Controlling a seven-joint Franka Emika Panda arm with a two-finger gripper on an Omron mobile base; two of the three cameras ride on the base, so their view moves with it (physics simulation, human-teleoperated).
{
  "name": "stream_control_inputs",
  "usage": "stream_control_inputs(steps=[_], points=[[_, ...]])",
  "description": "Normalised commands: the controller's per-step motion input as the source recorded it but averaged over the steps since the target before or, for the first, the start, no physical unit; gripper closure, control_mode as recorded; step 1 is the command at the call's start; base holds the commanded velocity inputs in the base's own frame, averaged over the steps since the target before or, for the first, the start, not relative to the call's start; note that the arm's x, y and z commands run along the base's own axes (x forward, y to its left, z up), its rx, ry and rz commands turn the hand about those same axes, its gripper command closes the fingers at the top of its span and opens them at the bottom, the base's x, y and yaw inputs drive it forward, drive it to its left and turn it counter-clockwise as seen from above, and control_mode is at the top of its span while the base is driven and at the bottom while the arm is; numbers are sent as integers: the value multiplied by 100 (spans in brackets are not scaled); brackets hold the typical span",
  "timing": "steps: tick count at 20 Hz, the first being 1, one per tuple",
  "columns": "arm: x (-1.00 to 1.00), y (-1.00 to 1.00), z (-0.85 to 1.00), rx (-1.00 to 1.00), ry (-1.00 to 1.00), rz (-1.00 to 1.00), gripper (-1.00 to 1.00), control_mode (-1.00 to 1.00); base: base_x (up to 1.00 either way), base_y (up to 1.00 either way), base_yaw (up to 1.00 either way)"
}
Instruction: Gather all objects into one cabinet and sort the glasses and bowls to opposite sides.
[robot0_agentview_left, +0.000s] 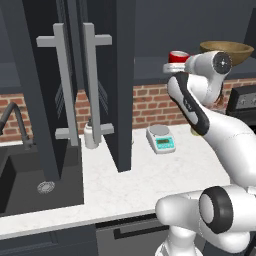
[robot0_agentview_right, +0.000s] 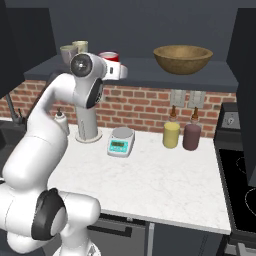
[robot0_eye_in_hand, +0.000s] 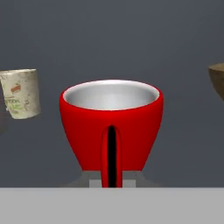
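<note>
Up at the cabinet shelf (robot0_agentview_right: 140, 70), the gripper (robot0_eye_in_hand: 112, 180) is clamped narrow on the handle of the red mug (robot0_eye_in_hand: 111, 122), its tips pinching the handle's lower end from both sides. Seen from the hand, the mug stands upright with its handle facing the camera and its pale inside showing. From the right base camera the red mug (robot0_agentview_right: 109, 56) sits just past the arm's wrist, on the dark shelf.

To its left on the same shelf are the beige speckled mug (robot0_agentview_right: 80, 47) and, just beside that, the small pale bowl (robot0_agentview_right: 67, 51) with an olive-green rim. The wooden bowl (robot0_agentview_right: 182, 58) rests well apart at the shelf's right end.

Below, the white counter (robot0_agentview_right: 165, 175) carries a kitchen scale (robot0_agentview_right: 120, 141), a yellow jar (robot0_agentview_right: 171, 133) and a brownish jar (robot0_agentview_right: 191, 135). The tall cabinet doors (robot0_agentview_left: 75, 85) stand open at the left
</note>
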Motion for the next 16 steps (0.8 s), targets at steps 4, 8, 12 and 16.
stream_control_inputs(steps=[4,8,12,16], points=[[-9,53,0,0,1,26,100,-100,0,0,0],[0,53,0,0,8,26,100,-100,0,0,0],[0,52,0,0,13,22,100,-100,0,0,0],[0,48,0,0,15,20,100,-100,0,0,0]])
